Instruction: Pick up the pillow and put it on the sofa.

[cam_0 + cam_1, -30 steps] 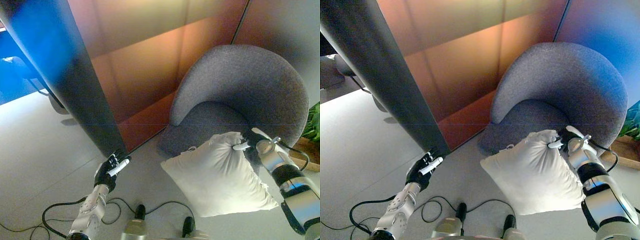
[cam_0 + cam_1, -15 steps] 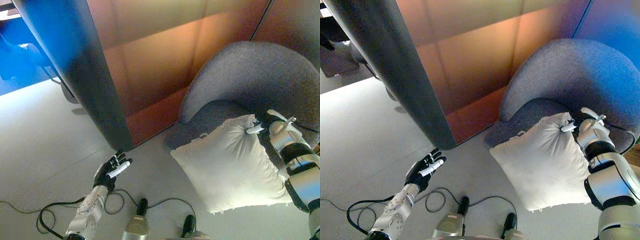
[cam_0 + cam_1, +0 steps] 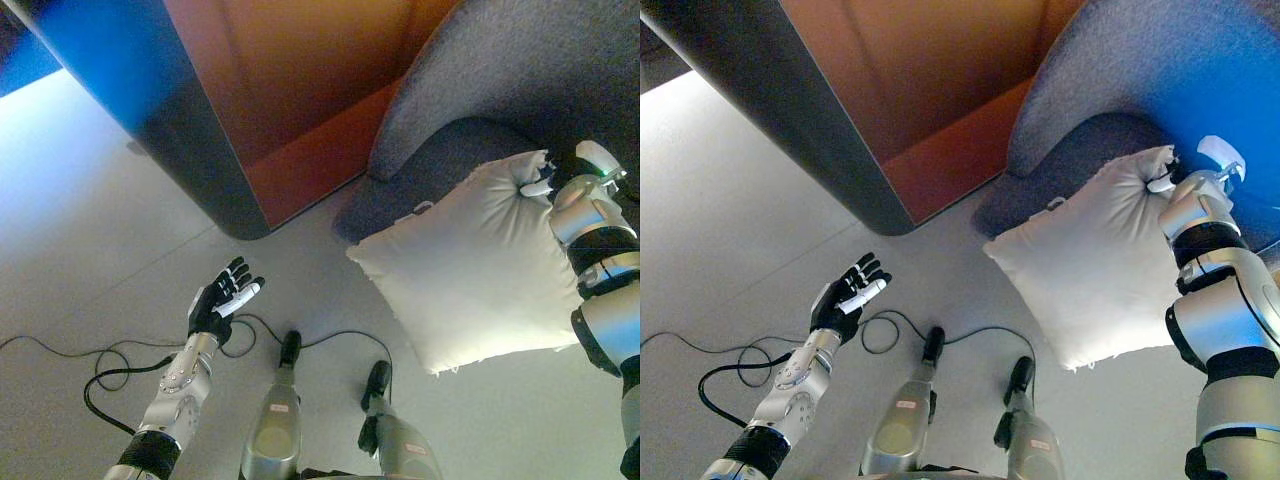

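A white square pillow [image 3: 480, 260] hangs in the air, tilted on one corner, its upper part in front of the seat of a grey round armchair [image 3: 520, 80]. My right hand [image 3: 548, 182] is shut on the pillow's top right corner, bunching the cloth. The pillow's lower corner hangs over the floor, below the seat's front edge. My left hand [image 3: 222, 298] is held out over the floor at lower left, open with fingers spread, holding nothing.
A dark rounded pillar [image 3: 150, 110] and an orange-brown wall panel [image 3: 300, 90] stand to the left of the armchair. Pale floor [image 3: 90, 220] stretches to the left.
The camera has tilted down and moved closer. My right hand has carried the pillow level toward the armchair's seat. The left hand has stayed open.
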Controlling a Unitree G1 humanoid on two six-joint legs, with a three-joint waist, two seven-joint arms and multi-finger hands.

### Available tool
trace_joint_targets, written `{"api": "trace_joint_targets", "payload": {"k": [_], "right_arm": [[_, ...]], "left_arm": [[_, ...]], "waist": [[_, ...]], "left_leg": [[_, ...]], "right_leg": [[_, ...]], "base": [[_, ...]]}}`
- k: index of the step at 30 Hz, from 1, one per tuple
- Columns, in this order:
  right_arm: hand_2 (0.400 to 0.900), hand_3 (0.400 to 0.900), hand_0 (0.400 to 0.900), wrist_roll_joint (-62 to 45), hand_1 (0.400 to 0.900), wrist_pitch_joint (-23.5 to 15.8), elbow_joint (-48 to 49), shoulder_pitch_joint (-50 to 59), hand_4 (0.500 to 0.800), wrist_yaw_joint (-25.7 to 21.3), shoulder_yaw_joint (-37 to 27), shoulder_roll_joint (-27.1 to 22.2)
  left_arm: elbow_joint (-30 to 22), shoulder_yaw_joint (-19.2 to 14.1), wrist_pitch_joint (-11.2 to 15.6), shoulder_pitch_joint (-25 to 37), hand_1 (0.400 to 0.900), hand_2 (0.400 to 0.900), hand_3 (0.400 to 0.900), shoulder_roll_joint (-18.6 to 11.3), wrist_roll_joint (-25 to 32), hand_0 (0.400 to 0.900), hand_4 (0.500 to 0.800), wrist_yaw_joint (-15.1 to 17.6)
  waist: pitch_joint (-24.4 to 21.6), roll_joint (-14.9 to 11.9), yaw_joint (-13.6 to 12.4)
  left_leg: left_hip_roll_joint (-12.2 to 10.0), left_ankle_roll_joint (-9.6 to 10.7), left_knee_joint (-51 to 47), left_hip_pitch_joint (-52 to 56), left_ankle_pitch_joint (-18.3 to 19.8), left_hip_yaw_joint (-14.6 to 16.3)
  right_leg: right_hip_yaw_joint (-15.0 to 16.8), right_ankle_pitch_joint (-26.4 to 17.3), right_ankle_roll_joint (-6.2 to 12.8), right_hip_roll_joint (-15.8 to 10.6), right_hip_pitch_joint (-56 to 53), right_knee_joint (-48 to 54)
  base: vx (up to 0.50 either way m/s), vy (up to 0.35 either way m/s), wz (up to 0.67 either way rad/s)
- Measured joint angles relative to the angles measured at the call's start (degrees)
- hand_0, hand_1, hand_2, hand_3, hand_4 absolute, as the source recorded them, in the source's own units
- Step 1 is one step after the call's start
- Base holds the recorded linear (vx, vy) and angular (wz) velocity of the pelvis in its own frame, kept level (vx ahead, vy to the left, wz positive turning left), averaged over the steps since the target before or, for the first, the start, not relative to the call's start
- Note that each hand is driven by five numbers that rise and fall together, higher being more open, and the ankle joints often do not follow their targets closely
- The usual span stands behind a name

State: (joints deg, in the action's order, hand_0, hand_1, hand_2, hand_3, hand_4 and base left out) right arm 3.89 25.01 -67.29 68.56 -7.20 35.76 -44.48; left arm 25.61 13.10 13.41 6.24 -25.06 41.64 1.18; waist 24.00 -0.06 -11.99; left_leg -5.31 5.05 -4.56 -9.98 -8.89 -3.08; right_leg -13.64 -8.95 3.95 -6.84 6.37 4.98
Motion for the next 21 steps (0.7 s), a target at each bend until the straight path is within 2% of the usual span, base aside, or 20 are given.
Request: {"api": "trace_joint_targets", "payload": {"k": [8,21], "right_arm": [[0.900,0.900,0.900,0.1,0.900,-0.1,-0.2,3.8,0.800,-3.6,0.0,-1.1],[0.900,0.900,0.900,1.2,0.900,-0.3,-0.2,6.0,0.800,-4.1,-0.3,-5.7]], "left_arm": [[-1.3,0.1,0.7,2.5,0.900,0.900,0.900,-0.1,1.9,0.900,0.800,0.0],[-1.9,0.1,0.5,1.8,0.900,0.900,0.900,-1.4,1.9,0.900,0.800,-1.0]], "waist": [[0.3,0.6,-0.4],[0.1,0.4,-0.8]], "left_leg": [[0.0,0.1,0.0,0.1,-0.1,0.0],[0.0,0.3,0.0,2.3,0.1,-0.1]], "right_leg": [[-0.5,0.0,0.00,0.0,-0.2,0.0],[-0.7,0.1,0.01,-0.1,-2.6,0.0]], "base": [[-0.01,0.006,0.01],[0.02,-0.001,0.01]]}}
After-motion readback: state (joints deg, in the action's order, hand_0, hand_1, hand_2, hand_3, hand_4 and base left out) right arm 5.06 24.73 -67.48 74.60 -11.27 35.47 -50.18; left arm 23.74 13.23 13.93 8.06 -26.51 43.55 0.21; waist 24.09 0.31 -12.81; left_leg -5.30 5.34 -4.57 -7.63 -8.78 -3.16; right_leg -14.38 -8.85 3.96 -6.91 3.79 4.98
